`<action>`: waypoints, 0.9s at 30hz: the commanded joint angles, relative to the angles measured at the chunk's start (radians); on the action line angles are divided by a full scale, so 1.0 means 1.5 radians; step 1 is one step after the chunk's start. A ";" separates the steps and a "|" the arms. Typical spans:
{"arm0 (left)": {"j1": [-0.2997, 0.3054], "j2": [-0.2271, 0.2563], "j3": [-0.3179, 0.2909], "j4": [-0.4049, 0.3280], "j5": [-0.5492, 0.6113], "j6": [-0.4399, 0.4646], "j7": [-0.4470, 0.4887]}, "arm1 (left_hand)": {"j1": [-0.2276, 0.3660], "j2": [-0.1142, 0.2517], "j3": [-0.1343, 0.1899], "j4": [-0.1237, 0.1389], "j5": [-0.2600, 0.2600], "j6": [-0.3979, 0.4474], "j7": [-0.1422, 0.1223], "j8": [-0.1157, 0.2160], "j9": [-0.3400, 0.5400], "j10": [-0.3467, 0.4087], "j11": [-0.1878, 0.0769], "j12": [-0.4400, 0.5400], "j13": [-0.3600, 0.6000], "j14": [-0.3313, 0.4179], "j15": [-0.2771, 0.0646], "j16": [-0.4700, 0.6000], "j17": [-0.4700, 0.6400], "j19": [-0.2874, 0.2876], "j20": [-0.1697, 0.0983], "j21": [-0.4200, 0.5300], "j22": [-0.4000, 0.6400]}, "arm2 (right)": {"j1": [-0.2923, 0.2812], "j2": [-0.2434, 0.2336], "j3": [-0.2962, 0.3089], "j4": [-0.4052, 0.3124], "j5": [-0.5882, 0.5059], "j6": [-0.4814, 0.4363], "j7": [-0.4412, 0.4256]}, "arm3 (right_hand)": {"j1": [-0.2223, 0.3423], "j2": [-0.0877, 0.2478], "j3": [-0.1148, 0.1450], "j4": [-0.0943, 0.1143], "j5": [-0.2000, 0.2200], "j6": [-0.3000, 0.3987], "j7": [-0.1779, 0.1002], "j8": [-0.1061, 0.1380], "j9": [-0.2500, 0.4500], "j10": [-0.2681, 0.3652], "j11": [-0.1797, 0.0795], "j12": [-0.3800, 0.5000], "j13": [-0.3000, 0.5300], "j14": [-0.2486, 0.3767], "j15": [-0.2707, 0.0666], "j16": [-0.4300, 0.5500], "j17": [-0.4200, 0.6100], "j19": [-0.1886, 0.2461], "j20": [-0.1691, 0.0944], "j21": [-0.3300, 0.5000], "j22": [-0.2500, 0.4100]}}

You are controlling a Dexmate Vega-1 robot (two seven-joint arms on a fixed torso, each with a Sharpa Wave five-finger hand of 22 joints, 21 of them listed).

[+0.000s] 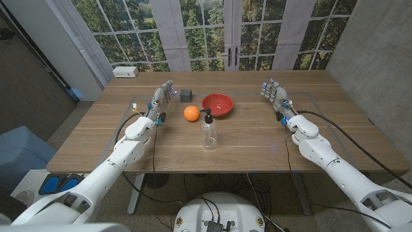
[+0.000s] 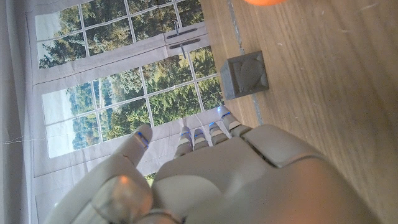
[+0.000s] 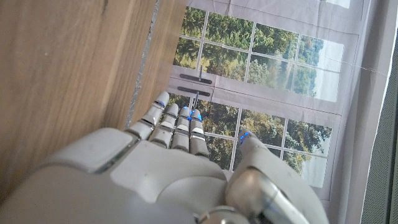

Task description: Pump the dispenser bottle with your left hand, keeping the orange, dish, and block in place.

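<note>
Our left hand (image 1: 162,98) is open and holds nothing. The bottle (image 1: 208,131) stands upright mid-table, nearer to us and to the hand's right, past the orange (image 1: 191,113).

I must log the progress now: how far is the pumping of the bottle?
Nothing looks done yet. The dispenser bottle stands untouched near the middle of the table. The left hand is open beside the block, fingers apart, well clear of the pump. Orange and dish sit undisturbed. Left to do: reach the bottle and press its pump.
</note>
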 commanded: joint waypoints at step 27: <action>0.001 0.008 -0.007 -0.015 -0.016 0.000 -0.022 | 0.004 0.036 0.005 -0.017 0.006 0.007 -0.010 0.007 0.001 0.010 -0.004 0.010 0.003 0.008 -0.027 0.002 -0.003 0.023 -0.045 -0.006 0.002 | -0.045 0.026 0.004 -0.015 0.001 0.049 -0.022 | 0.013 0.009 0.015 -0.027 -0.001 0.013 0.007 0.009 0.002 0.012 0.003 0.011 -0.016 0.022 0.008 0.008 -0.016 0.027 -0.007 -0.017 0.004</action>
